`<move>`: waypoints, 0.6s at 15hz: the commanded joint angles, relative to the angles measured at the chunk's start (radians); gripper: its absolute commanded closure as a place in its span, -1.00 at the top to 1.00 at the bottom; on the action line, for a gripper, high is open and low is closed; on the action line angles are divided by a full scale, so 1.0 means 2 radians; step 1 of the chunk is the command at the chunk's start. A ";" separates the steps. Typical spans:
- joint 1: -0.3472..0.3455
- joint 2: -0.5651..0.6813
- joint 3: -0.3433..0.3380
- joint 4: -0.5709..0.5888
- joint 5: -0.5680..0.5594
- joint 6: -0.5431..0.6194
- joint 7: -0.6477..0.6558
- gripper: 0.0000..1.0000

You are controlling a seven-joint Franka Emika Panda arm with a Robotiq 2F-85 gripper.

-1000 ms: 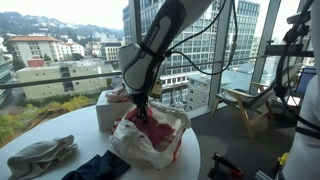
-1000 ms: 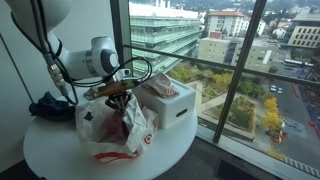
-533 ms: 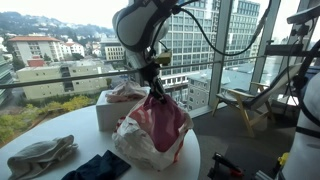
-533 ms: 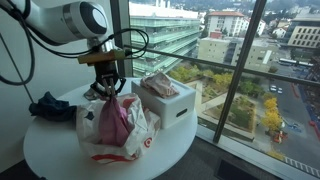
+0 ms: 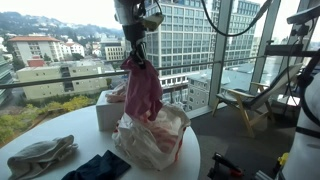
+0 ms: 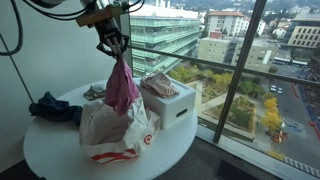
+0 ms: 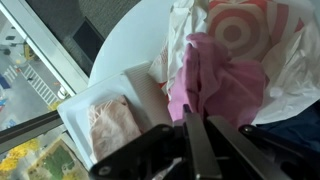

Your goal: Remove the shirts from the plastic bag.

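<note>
Daylight floods through the windows; wrist view slightly blurred.

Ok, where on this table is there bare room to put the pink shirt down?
Bare table shows between the pale cloth, the white box and the plastic bag. Another patch lies between the bag, the navy shirt and the table's rim. Crowded where bag meets box.
</note>
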 commanded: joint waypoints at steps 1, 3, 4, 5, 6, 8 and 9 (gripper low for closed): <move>-0.002 0.016 0.006 0.065 -0.044 0.041 0.017 -0.96; -0.003 0.033 0.007 0.088 -0.079 0.082 0.025 -0.97; -0.003 0.042 0.008 0.098 -0.097 0.104 0.033 -0.97; -0.004 0.049 0.008 0.106 -0.114 0.128 0.049 -0.97; -0.004 0.062 0.007 0.117 -0.133 0.151 0.067 -0.96; -0.003 0.092 0.004 0.136 -0.190 0.202 0.100 -0.97; -0.004 0.112 -0.001 0.146 -0.224 0.229 0.125 -0.96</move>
